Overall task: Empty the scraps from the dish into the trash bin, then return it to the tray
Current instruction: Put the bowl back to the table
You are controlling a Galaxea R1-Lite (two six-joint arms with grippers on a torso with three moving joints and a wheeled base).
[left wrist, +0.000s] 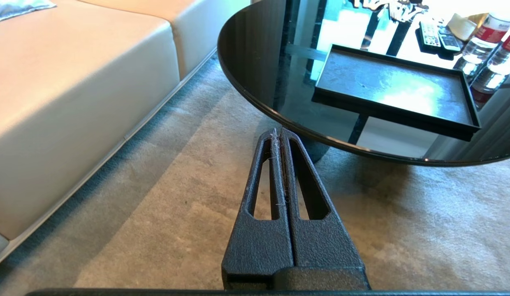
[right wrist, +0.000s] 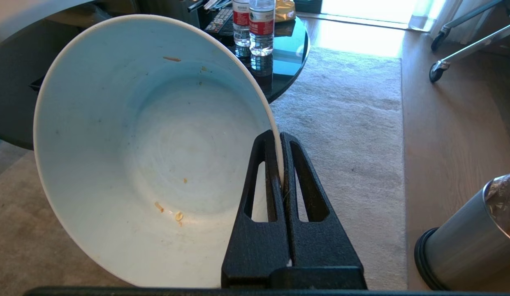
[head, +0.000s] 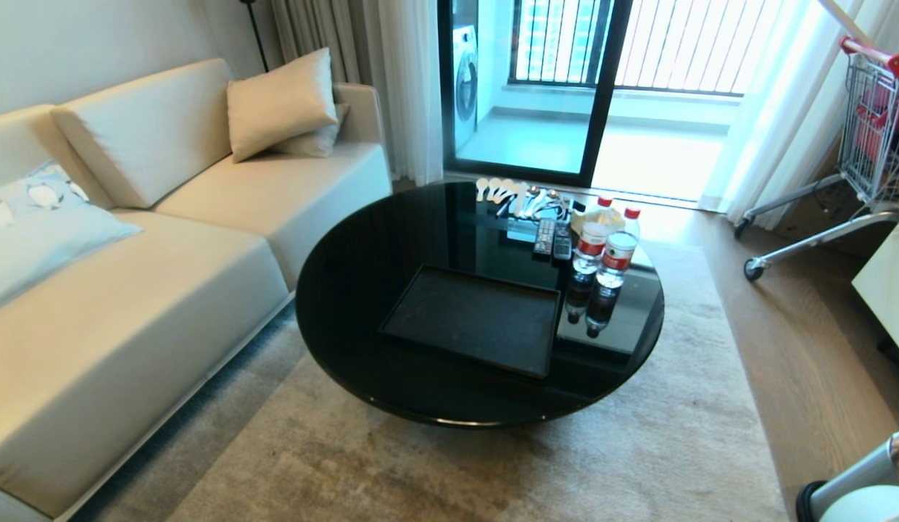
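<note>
A round black glass table (head: 362,290) stands on a beige rug (head: 493,464) beside a cream sofa (head: 130,290). A flat black tray (head: 473,319) lies on the table near its front edge, with nothing on it. Behind the tray, toward the far side of the table, stand two water bottles (head: 605,250) with red caps, and beside them lie two remote controls (head: 552,239) and a cluster of white spoons (head: 500,192). The right gripper (right wrist: 281,137) hangs above the rug in front of the table, its fingers pinched shut on the rim of the white bowl (right wrist: 152,152). The bowl is tipped on its side with its inside facing the wrist camera; only a few tiny orange and yellow crumbs (right wrist: 168,211) cling to it. The steel bin (right wrist: 473,238), with a black base ring and a clear liner, stands on the wooden floor just beside the rug, to the right of the gripper and apart from the bowl. The left gripper (left wrist: 279,132) hovers over the rug before the table's edge, fingers pressed together and holding nothing. A shopping cart (head: 866,130) stands by the curtains at the far right.
</note>
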